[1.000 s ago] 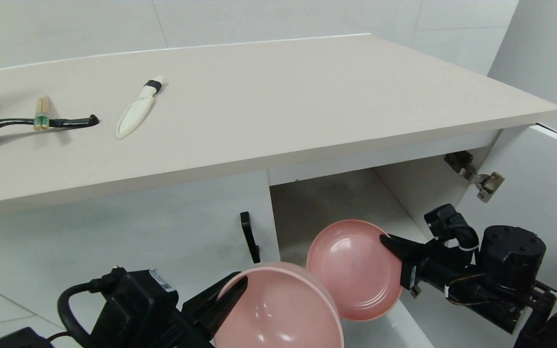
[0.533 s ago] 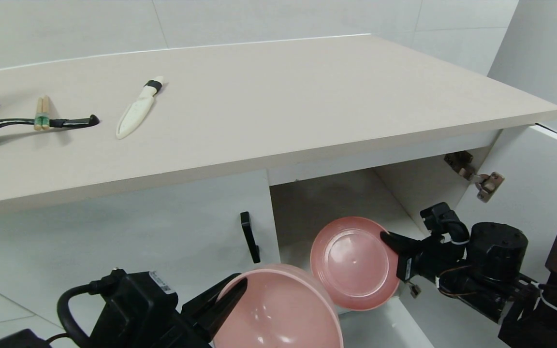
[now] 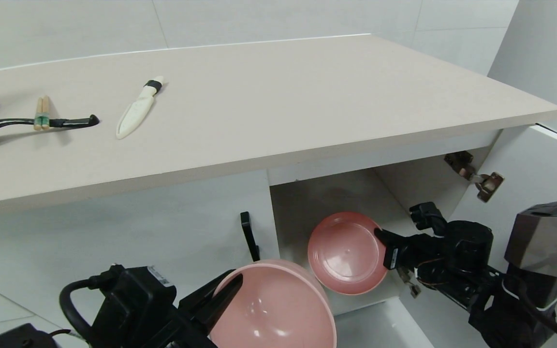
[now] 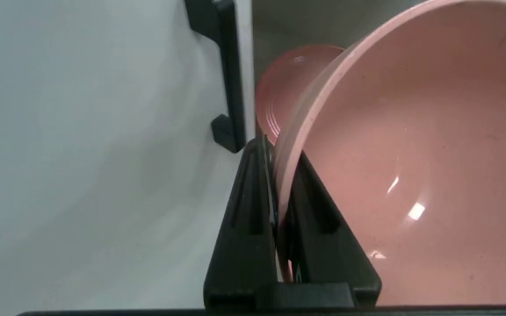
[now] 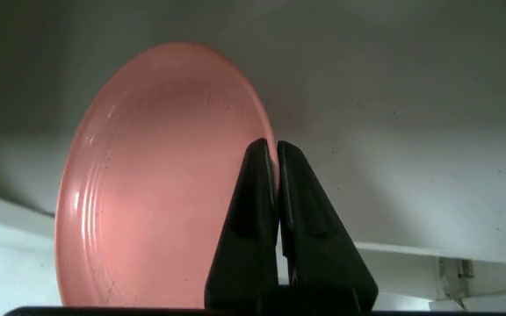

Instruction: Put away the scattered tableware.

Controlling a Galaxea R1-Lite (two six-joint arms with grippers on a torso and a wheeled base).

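1. The right gripper (image 3: 380, 238) is clamping its jaws together on the right edge of the plate (image 3: 344, 253). In the right wrist view the two fingers are standing almost closed, with only the thin rim between them.
2. The plate is standing on its edge, a little tilted, in the opening of the cabinet (image 3: 336, 198) under the counter (image 3: 283, 111). Its hollow side is facing outward. I cannot tell whether its lower edge is touching the cabinet floor.
3. The left gripper (image 3: 232, 286) is pinching the rim of the bowl (image 3: 278, 309), with one finger inside and one outside, and the jaws are tight on the wall of the bowl.
4. The bowl is hanging low in front of the closed door (image 3: 138, 232), with its hollow side facing up and outward. In the head view its rim is covering the lower left edge of the plate.
5. The black handle (image 3: 250, 237) of the closed door is standing just beside the plate, to its left.
6. To the right of the right gripper, the open door (image 3: 539, 169) is hanging on its hinge (image 3: 474, 176).
7. On the counter, far to the left, a sheathed knife (image 3: 138, 108), chopsticks (image 3: 41, 113) and a black utensil (image 3: 70, 122) are lying, well apart from both grippers.
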